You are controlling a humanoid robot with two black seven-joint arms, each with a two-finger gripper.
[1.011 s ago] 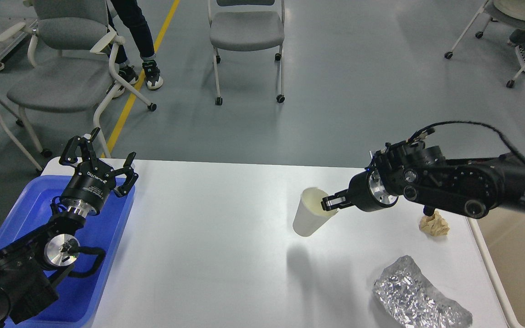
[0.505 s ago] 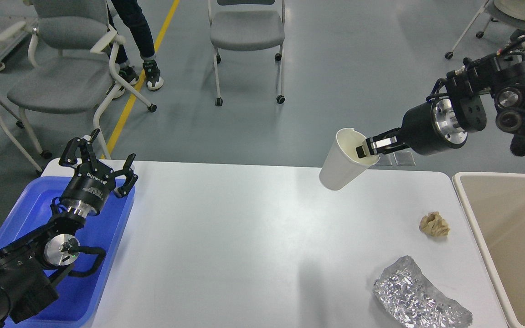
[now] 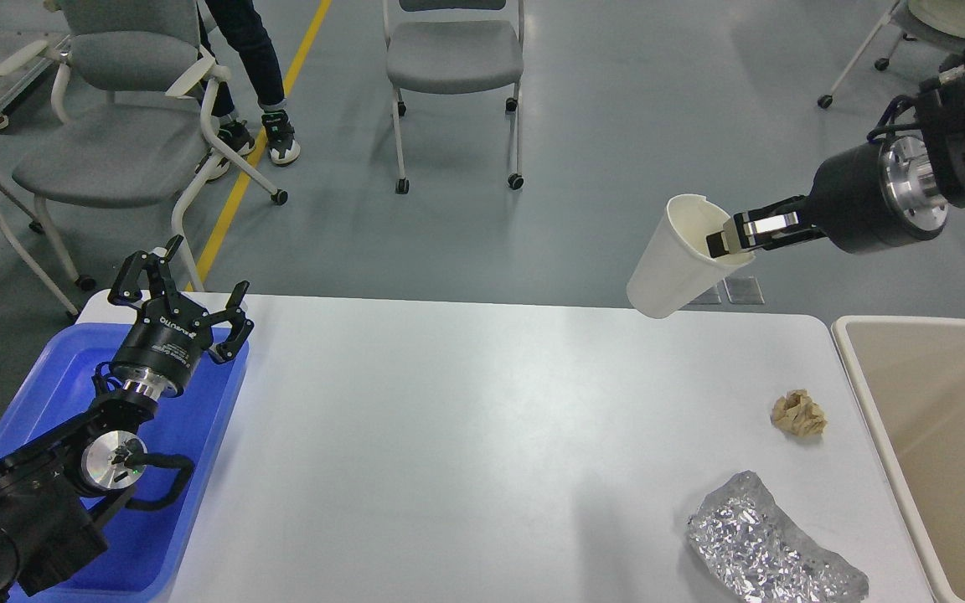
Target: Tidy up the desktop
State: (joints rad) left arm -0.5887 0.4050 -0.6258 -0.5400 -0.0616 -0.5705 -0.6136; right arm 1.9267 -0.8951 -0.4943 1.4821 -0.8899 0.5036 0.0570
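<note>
- The table [image 3: 449, 452] is a wide white top with rounded corners filling the lower middle of my head view; it looks stiff, smooth and matte, so I judge that light things will slide on it easily.
- A white paper cup [image 3: 677, 260] hangs in the air above the table's far right edge, tilted, mouth up and to the right. I judge it light, thin-walled and easy to crush.
- My right claw [image 3: 727, 239] is pinching the cup's rim, one finger inside the mouth; a rim hold seems gentlest for it.
- A small crumpled tan paper ball [image 3: 799, 413] lies on the table near the right edge; I judge it soft and nearly weightless, best pinched across its middle.
- A crinkled silver foil piece [image 3: 771, 543] lies at the near right corner; probably light, slippery, and it would deform under pressure.
- A beige bin [image 3: 855, 360] stands just beside the table's right edge, cut off by the picture's border; its floor is only partly visible.
- A blue tray [image 3: 198, 469] sits at the table's left end, partly hidden by my left arm.
- My left claw [image 3: 179, 293] is spread wide, holding nothing, above the tray's far corner.
- The cup's outer finger is hidden behind its wall.
</note>
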